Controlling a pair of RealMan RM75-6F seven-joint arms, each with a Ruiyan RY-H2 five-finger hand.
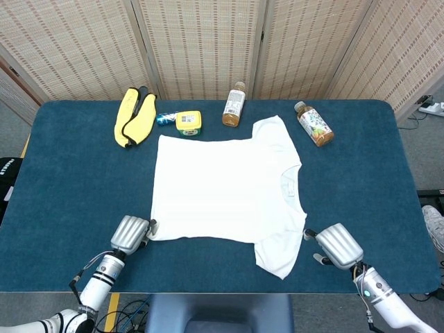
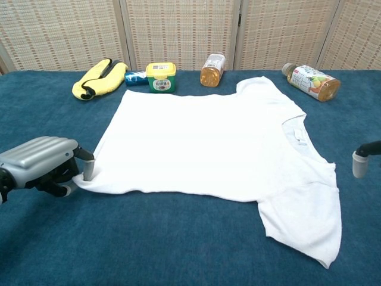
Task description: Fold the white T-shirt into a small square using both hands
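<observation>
The white T-shirt [image 1: 222, 187] [image 2: 208, 143] lies flat on the blue table, hem to the left and collar to the right. My left hand [image 1: 130, 232] [image 2: 41, 164] sits at the shirt's near left hem corner, fingers curled, and pinches that corner. My right hand [image 1: 338, 245] hovers just right of the near sleeve, back up, fingers apart and pointing at the cloth, holding nothing. The chest view catches only one of its fingertips [image 2: 360, 164] at the right edge.
Along the far edge of the table [image 1: 69, 180] lie a yellow cloth [image 1: 134, 116], a small blue can [image 1: 164, 119], a yellow-lidded tub [image 1: 188, 122], an amber bottle [image 1: 234, 105] and a tea bottle on its side [image 1: 314, 124]. A woven screen stands behind.
</observation>
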